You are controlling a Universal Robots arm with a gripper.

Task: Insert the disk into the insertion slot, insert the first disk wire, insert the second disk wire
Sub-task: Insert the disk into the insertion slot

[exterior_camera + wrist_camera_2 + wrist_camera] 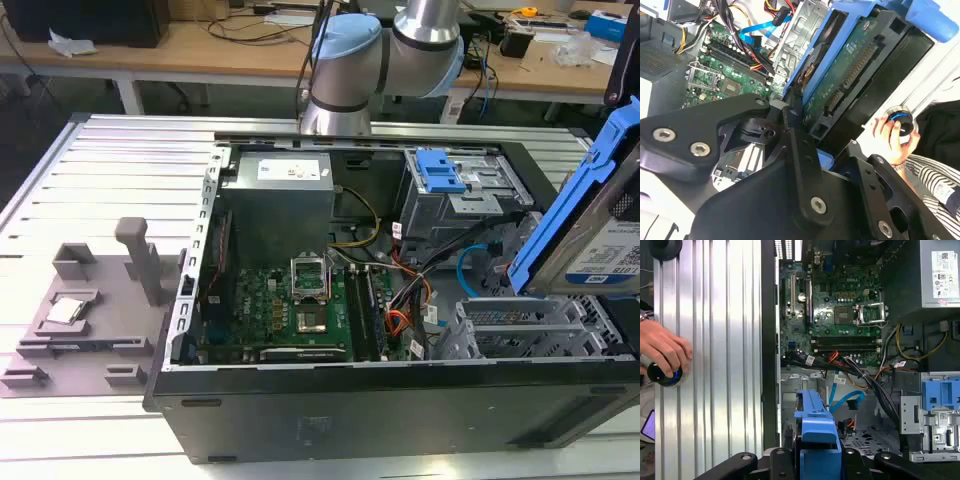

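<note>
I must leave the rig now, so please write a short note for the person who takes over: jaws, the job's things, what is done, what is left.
Gripper: jaws shut on the disk, held tilted above the open computer case, at the exterior view's right.
Insertion slot: empty, below the disk.
Done: the disk is in the grasp.
Left: the disk is not in the slot; no wire is plugged into it.
Note: a person's hand rests on a knob on the table.

Wooden workbench (200,50) behind ribbed metal table (120,170)
</note>
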